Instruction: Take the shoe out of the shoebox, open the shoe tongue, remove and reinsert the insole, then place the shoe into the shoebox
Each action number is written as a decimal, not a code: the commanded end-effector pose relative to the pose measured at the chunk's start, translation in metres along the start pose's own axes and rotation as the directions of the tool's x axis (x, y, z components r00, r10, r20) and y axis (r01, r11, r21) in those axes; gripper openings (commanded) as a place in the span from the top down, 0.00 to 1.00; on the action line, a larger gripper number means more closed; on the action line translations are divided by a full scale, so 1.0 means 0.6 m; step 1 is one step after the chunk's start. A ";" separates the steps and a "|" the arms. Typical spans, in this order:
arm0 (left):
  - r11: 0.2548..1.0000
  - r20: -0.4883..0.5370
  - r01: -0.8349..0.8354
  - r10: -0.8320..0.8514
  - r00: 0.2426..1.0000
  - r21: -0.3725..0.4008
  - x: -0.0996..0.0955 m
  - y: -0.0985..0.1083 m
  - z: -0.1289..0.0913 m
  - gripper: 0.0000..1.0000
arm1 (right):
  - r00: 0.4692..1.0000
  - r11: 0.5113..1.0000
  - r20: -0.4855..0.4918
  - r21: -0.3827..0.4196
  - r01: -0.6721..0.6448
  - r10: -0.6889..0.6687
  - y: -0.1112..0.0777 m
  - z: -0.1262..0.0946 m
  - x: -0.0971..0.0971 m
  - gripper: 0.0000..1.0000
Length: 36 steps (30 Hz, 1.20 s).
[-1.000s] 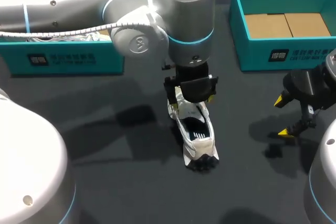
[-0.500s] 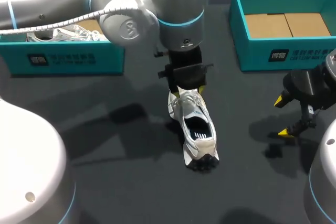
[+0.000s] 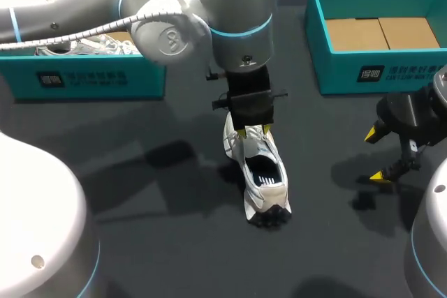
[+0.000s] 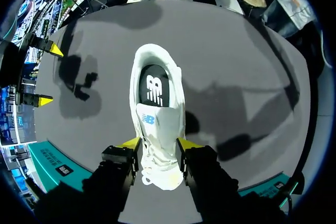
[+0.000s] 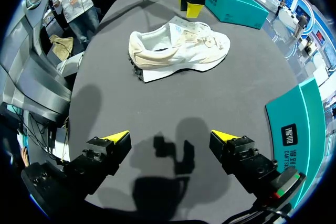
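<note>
A white sneaker (image 3: 262, 172) stands upright on the dark table, heel toward me, with its tongue (image 4: 151, 120) over the dark insole (image 4: 153, 85). My left gripper (image 3: 253, 129) comes down over its laced front. Seen from the left wrist, the left gripper (image 4: 157, 144) has one yellow tip pressed against each side of the sneaker (image 4: 157, 108). My right gripper (image 3: 377, 155) hangs wide open to the right of the shoe, holding nothing. From the right wrist, the right gripper (image 5: 170, 137) is well short of the sneaker (image 5: 178, 51), with bare table between its fingers.
A teal shoebox (image 3: 363, 68) with a bare cardboard floor stands at the back right. Another teal box (image 3: 91, 78) at the back left holds a second shoe (image 3: 84, 45). My left arm's elbow looms over the middle back.
The left gripper's fingers have drawn together from wide open onto the sneaker's sides, and its wrist shifted slightly toward the back left. The right arm has kept still.
</note>
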<state>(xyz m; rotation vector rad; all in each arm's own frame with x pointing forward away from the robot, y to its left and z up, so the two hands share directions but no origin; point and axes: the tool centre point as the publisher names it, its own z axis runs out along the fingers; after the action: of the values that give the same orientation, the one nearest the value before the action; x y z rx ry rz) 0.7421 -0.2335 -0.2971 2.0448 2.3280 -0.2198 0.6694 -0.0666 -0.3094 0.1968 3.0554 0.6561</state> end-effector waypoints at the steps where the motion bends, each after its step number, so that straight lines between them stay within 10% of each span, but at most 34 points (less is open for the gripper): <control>1: 1.000 -0.007 -0.012 0.012 1.000 0.012 -0.008 -0.011 0.017 0.63 | 1.000 1.000 0.002 0.001 0.000 0.000 -0.001 0.000 0.003 0.00; 16: 0.998 -0.022 -0.036 0.037 0.999 0.044 0.001 -0.047 0.106 0.67 | 1.000 1.000 0.002 0.001 0.000 0.000 -0.001 0.000 0.003 0.00; 31: 0.999 0.023 -0.032 0.031 0.999 0.028 0.006 -0.060 0.064 0.65 | 1.000 1.000 0.002 0.001 0.000 0.000 -0.001 0.000 0.003 0.00; 36: 1.000 0.024 -0.019 0.018 1.000 0.024 0.010 -0.073 0.036 0.37 | 1.000 1.000 0.002 0.001 0.000 0.000 -0.001 0.000 0.003 0.00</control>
<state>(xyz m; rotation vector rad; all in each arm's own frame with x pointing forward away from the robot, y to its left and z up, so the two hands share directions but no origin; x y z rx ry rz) 0.7000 -0.2387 -0.3273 2.0727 2.3021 -0.2865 0.6694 -0.0666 -0.3094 0.1968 3.0554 0.6561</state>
